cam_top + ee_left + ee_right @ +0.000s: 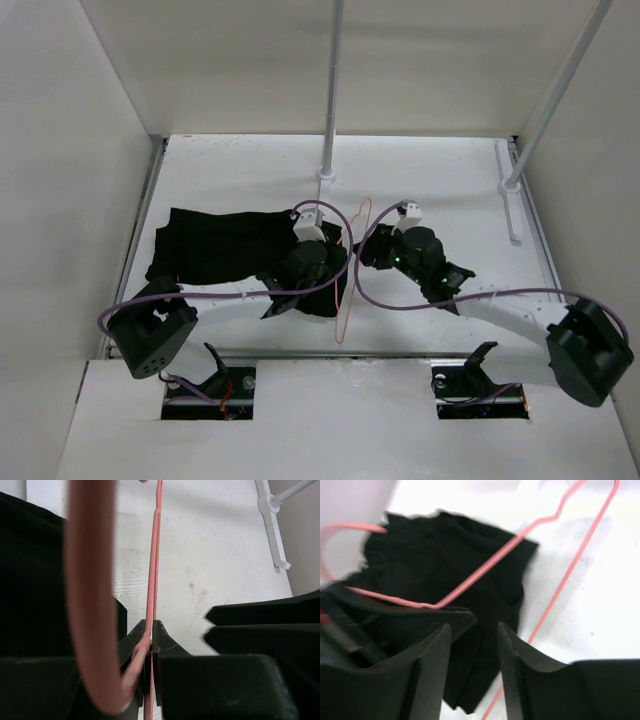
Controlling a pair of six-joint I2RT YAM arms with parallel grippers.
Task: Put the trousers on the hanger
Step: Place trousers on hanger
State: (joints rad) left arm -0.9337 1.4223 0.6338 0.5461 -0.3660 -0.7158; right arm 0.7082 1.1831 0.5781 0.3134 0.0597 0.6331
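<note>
The black trousers point(220, 245) lie crumpled on the white table, left of centre, partly under my left arm. The thin pink hanger point(352, 270) stands on edge between the two grippers. My left gripper point(328, 262) is shut on a hanger rod point(155, 555), which is pinched between its fingertips point(151, 630), and the hook point(87, 605) curves close to that camera. My right gripper point(375, 250) is just right of the hanger and open point(474, 630). Nothing is between its fingers point(432, 665). The trousers point(465, 565) and hanger point(490, 562) lie beyond them.
Two white upright poles point(332, 90) point(560, 90) rise at the back, the right one with a base bracket point(510, 200) on the table. Purple cables point(400, 300) loop over both arms. White walls enclose the table on the left, back and right.
</note>
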